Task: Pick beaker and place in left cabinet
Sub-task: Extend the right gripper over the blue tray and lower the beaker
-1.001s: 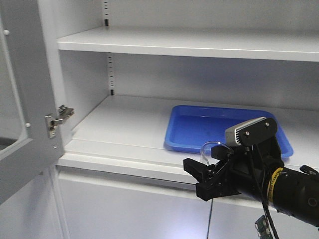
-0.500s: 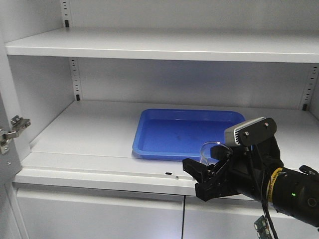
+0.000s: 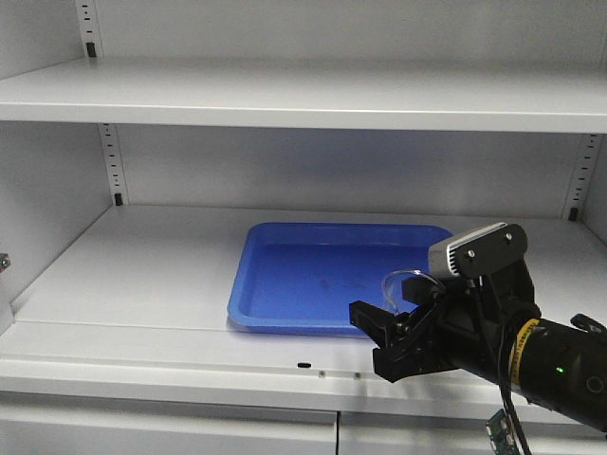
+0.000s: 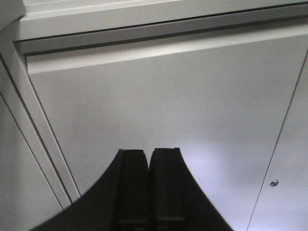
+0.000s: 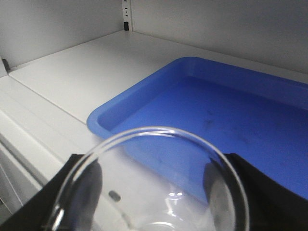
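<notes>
The beaker (image 3: 402, 287) is a clear glass cylinder held just in front of the left cabinet's (image 3: 142, 270) lower shelf, near the front right corner of a blue tray (image 3: 322, 275). My right gripper (image 3: 381, 339) is shut on the beaker. In the right wrist view the beaker's rim (image 5: 159, 129) fills the foreground between the two black fingers (image 5: 79, 185), with the tray (image 5: 231, 110) behind it. My left gripper (image 4: 149, 156) is shut on nothing and faces a flat grey door panel (image 4: 168, 91).
An upper shelf (image 3: 313, 100) spans the cabinet above the tray. Slotted peg strips (image 3: 112, 161) run up the back corners. The shelf's front lip (image 3: 190, 365) lies below the beaker, with closed lower doors under it.
The whole view has shifted right along the cabinet: the open door and hinge have left the frame and the tray has slid leftward. My right gripper keeps the beaker in the same spot in view.
</notes>
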Motion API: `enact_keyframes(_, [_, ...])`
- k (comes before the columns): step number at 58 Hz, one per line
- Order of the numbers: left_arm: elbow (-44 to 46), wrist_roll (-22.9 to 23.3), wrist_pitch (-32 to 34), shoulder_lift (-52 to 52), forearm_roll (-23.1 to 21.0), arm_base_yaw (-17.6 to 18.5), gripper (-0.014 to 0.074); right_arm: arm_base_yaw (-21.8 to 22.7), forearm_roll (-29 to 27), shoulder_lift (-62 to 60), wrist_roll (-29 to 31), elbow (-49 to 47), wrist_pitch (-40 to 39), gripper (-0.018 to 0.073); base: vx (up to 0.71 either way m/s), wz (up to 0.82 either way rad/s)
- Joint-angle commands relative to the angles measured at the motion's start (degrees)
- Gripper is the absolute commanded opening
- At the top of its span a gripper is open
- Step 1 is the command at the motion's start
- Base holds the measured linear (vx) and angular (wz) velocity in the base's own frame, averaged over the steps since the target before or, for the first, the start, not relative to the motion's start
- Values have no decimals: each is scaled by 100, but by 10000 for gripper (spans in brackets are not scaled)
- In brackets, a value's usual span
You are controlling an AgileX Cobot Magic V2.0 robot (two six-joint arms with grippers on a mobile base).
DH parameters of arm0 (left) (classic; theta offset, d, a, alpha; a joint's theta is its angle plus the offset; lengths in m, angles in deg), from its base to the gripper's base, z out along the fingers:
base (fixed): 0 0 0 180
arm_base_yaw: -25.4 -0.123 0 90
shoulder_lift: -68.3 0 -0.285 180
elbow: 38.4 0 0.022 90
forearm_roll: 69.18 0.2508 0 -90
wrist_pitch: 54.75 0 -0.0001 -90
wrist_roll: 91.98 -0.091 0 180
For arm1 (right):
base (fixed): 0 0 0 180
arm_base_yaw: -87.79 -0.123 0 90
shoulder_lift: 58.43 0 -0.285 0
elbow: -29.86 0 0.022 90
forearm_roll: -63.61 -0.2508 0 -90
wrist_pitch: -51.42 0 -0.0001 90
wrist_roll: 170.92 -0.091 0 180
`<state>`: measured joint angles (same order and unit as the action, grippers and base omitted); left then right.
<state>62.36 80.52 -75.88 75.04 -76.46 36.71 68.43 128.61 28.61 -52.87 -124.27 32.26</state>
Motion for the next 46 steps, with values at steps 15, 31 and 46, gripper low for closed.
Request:
enact_keyframes(15, [107,12,474,-60,-38,32,-6,1,-108,-170,15,-197,-258,37,12,1])
enact_keyframes(31, [107,12,474,-60,-38,32,-6,1,-108,-170,15,-197,-258,37,7,-3])
enact_keyframes(46, [107,12,474,-60,-38,32,-6,1,-108,-170,15,-197,-258,37,1,-2])
